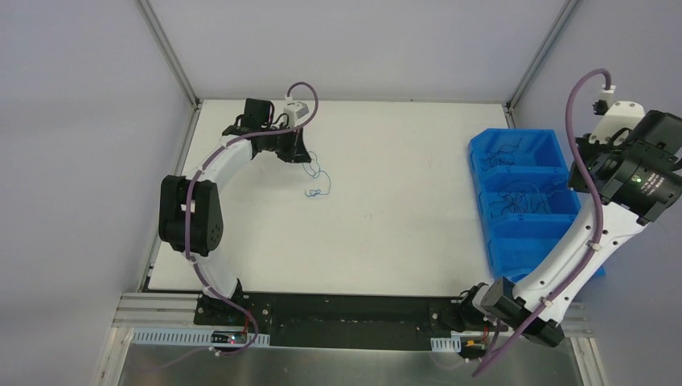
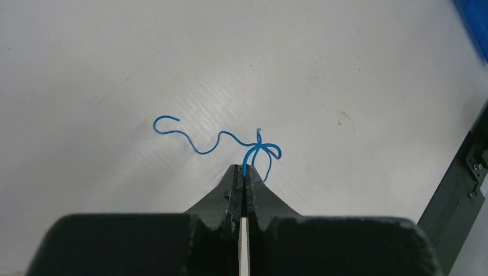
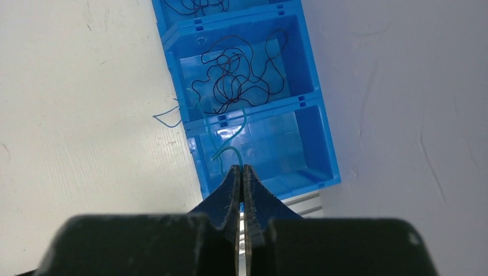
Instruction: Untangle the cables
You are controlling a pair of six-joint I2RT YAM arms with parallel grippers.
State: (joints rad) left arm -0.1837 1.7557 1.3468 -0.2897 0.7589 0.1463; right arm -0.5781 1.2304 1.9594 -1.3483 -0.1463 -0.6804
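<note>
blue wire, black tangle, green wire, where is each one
blue wire (image 2: 197, 151): left wrist view, on its wavy loose tail
black tangle (image 3: 230, 85): right wrist view, on the middle of its loops
green wire (image 3: 229, 148): right wrist view, on its arched bend

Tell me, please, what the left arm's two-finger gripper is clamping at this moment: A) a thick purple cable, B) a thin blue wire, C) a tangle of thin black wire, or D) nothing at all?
B: in the left wrist view the left gripper has its jaws closed on the thin blue wire, whose free end curls out over the white table.
</note>
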